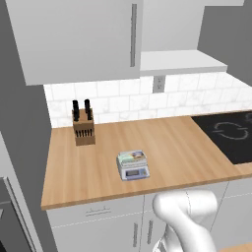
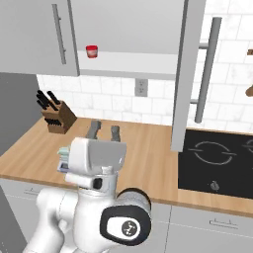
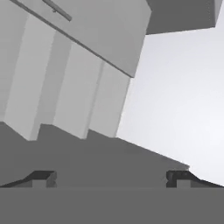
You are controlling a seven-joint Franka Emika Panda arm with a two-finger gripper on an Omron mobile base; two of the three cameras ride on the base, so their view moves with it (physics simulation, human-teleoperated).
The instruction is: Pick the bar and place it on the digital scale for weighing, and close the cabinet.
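The bar (image 1: 131, 157) lies on the digital scale (image 1: 133, 166), just left of the gripper (image 2: 103, 131) in the right base view, so the weighing step looks done. The cabinet (image 2: 188, 74) door stands open to the hand's right; closing it remains. The fingers (image 2: 93, 129) point up, spread and apparently empty. The wooden counter (image 1: 172, 147) holds a knife block (image 1: 83, 127); a red-lidded jar (image 2: 91, 51) sits on the shelf above.

The robot's own hand blocks most of the digital scale (image 2: 63, 159) in the right base view, so just its left edge peeks out. The scale's display (image 1: 134, 173) in the left base view is too tiny to read, and the cabinet (image 1: 78, 39) gets chopped by the top edge.
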